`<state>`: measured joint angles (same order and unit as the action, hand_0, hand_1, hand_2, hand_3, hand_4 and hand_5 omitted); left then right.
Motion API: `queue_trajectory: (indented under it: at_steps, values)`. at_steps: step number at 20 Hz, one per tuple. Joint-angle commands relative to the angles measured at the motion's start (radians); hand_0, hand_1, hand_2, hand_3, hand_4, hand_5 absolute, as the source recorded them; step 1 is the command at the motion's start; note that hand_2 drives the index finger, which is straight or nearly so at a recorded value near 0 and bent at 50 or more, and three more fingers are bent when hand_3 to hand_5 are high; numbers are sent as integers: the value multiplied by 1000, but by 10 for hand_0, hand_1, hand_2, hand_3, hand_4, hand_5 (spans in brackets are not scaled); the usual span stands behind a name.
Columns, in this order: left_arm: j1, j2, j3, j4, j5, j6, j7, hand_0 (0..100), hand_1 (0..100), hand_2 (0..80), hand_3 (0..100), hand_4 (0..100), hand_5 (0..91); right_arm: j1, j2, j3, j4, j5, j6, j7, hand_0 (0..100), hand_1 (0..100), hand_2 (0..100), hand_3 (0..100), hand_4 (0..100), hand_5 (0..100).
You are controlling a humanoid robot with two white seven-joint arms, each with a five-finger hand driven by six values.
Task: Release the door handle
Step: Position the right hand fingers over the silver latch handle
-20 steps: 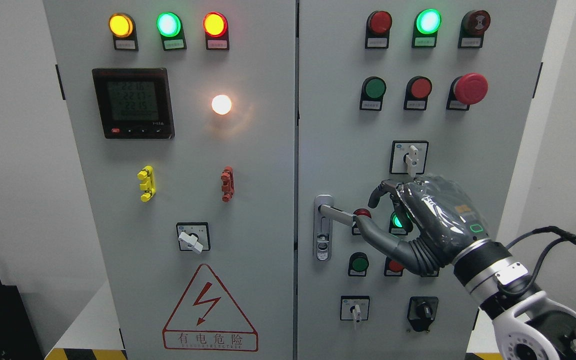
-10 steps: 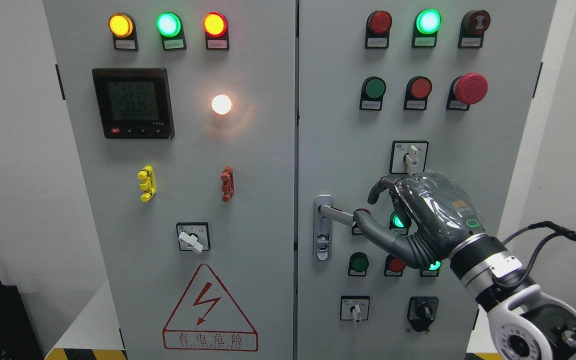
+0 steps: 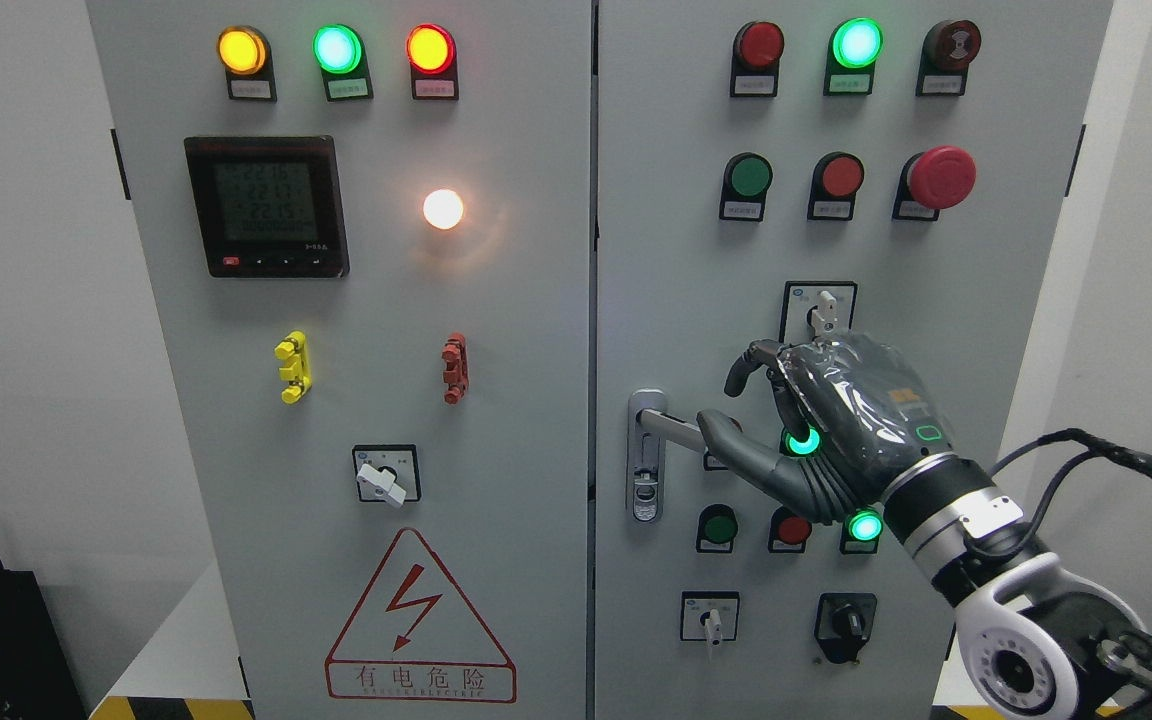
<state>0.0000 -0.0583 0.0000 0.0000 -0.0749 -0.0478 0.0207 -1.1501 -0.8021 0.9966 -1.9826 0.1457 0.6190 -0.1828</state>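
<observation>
The grey control cabinet [image 3: 496, 330] fills the view, its right door [image 3: 676, 250] carrying lamps, push buttons and rotary switches above, below and behind the right robot hand [image 3: 816, 430], whose arm enters from the lower right. Just to that hand's left sits the door handle [image 3: 661, 428]: a silver metal lever jutting sideways from a narrow upright backplate with a keyhole low on it, mounted by the door's inner edge. The thumb tip touches or overlaps the lever's free end, while the fingers [image 3: 748, 365] curl loosely above it, clasping nothing; whether real contact remains cannot be told. The lever looks rigid, smooth and likely slippery, probably sprung, best gripped near its free end. The left robot hand is out of view.
</observation>
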Motion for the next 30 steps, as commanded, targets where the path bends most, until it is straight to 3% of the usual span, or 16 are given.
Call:
queue_trajectory:
  at_steps: [1,13,23,30]
  values:
    - [-3,0,2,9,0,0,-1,120,389,0,0,0,0,-3,29,10,21,0,-1,-6,361,166,451,1000,1000,1000]
    - [-3,0,2,9,0,0,-1,120,389,0,0,0,0,27,29,7,18,0,-2,-7,362,170,461,1000,1000,1000]
    - [-3,0,2,11,0,0,-1,120,389,0,0,0,0,32,32,2,30,-46,-5,-47,365,167,465,1000,1000,1000]
    - [-2,0,2,9,0,0,-1,120,389,0,0,0,0,30,47,5,36,-55,-7,-49,365,167,467,1000,1000,1000]
